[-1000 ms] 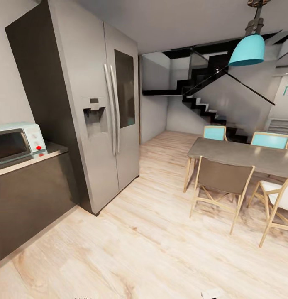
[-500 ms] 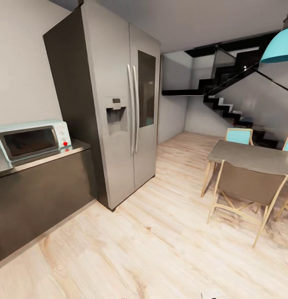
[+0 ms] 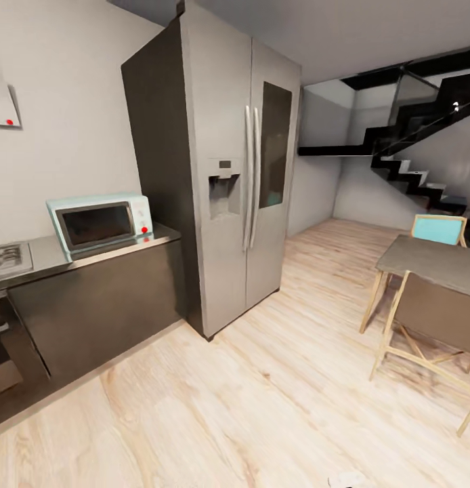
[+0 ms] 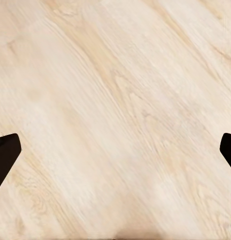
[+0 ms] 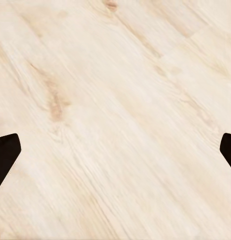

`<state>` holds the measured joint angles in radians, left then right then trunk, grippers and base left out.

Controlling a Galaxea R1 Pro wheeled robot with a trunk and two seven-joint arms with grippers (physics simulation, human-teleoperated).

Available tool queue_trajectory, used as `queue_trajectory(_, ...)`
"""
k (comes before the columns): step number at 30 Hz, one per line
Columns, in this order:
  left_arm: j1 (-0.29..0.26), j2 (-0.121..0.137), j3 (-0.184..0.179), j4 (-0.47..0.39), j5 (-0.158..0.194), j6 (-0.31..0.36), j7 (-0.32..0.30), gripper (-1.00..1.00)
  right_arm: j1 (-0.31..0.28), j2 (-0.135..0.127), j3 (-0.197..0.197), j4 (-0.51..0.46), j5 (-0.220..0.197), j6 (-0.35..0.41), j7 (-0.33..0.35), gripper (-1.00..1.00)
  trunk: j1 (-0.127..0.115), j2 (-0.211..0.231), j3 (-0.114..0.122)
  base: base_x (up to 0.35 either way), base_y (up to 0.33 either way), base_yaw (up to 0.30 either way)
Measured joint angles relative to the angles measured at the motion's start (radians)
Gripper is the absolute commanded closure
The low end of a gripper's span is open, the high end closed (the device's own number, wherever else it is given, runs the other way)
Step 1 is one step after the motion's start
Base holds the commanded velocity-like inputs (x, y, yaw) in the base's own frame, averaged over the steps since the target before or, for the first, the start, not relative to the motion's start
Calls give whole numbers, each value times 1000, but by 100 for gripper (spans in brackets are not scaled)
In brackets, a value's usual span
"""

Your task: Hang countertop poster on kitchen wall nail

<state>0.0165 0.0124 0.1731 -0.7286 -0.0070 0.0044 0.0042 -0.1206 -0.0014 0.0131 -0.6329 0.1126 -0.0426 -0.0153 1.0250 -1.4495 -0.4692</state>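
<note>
Kitchen countertop (image 3: 99, 252): glossy silver-grey worktop along the left wall, dark cabinet fronts (image 3: 93, 308) below it. No poster lies on the stretch in sight.

Microwave (image 3: 99, 221): pale turquoise, dark glass door, red knob; stands on the worktop against the wall, just beside the refrigerator.

Hob (image 3: 6, 257): at the worktop's far left end, cut by the picture edge; detail too small to make out.

Wall fitting (image 3: 5, 105): pale, with a red dot, high on the wall above the hob; what it is cannot be told.

Refrigerator (image 3: 228, 176): tall, silver, two doors, dispenser in the left door, dark panel in the right; dark side wall touching the end of the worktop.

Floor (image 3: 248, 400): light wood planks.

Dining table (image 3: 431, 261): grey top, pale wooden legs, at the right, well apart from the worktop. Brown-backed chair (image 3: 435, 318) on its near side, turquoise chair (image 3: 438, 229) on its far side.

Staircase (image 3: 411, 163): dark steps with glass rail, at the back right.

Left gripper (image 4: 115, 150): dark fingertips (image 4: 5, 155) spread wide at opposite edges of the left wrist view, nothing between them, floor planks beneath.

Right gripper (image 5: 115, 150): likewise spread wide and empty over the planks.
</note>
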Motion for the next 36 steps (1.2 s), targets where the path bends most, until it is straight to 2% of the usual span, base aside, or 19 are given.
queue_trajectory(13, 0, 0, 1, 0, 0, 0, 0, -100, 0, 3, 1, 1, 0, 0, 0, -100, 0, 0, 0, 0, 0, 293)
queue_trajectory(23, 0, 0, 2, 0, 0, 1, 1, -100, 0, 1, 0, 0, -1, 0, 1, -100, 0, 0, 0, 0, -196, 116)
queue_trajectory(36, 0, 0, 4, -1, 0, 1, 1, -100, 0, 3, 1, 0, -2, 0, 0, -100, 0, 0, 0, 0, -25, 270)
